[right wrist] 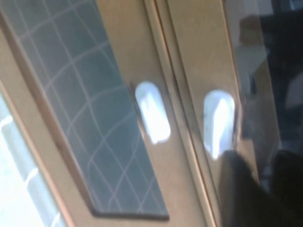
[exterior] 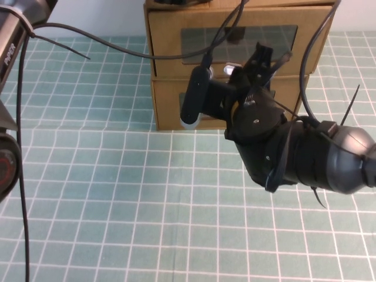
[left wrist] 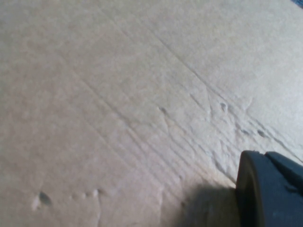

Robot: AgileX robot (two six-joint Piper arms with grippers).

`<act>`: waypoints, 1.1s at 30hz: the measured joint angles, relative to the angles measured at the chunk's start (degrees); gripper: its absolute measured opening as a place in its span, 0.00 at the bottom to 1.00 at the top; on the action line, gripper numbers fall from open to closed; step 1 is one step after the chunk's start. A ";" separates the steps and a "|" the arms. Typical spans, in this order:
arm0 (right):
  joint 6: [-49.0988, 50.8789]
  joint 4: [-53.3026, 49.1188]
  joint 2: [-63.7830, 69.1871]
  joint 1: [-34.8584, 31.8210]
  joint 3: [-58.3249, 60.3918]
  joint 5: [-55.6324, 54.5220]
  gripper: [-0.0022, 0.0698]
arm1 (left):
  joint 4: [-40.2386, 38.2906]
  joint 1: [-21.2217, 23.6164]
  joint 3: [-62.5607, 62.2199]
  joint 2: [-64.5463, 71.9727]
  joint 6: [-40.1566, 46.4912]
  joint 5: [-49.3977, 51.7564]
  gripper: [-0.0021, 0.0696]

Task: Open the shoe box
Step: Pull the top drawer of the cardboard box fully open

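Two brown cardboard shoe boxes stand stacked at the back of the table, the upper box (exterior: 235,41) on the lower box (exterior: 167,103), each with a dark window in its front. My right gripper (exterior: 271,56) reaches up to the upper box's front, beside a bright finger hole (exterior: 228,69). In the right wrist view its two dark fingers (right wrist: 239,189) stand slightly apart, open, by one of two oval holes (right wrist: 218,122). My left gripper (left wrist: 284,189) hovers close over plain cardboard (left wrist: 118,94); only one finger shows.
A green checked mat (exterior: 117,205) covers the table in front of the boxes. Black cables (exterior: 117,50) hang across the boxes' left side. The left arm's body (exterior: 9,53) stands at the left edge. The right arm's bulky wrist (exterior: 317,158) fills the middle right.
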 joint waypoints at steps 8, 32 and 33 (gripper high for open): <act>0.00 -0.59 5.42 -3.54 -4.89 -0.37 0.50 | -1.68 0.36 0.00 0.17 0.12 0.21 0.02; -1.47 3.70 11.92 -4.02 -13.75 1.98 0.24 | -2.72 0.80 0.00 0.54 0.92 0.05 0.02; -1.47 3.12 11.34 -4.02 -13.02 1.12 0.24 | -2.84 0.80 0.00 0.54 0.92 0.13 0.02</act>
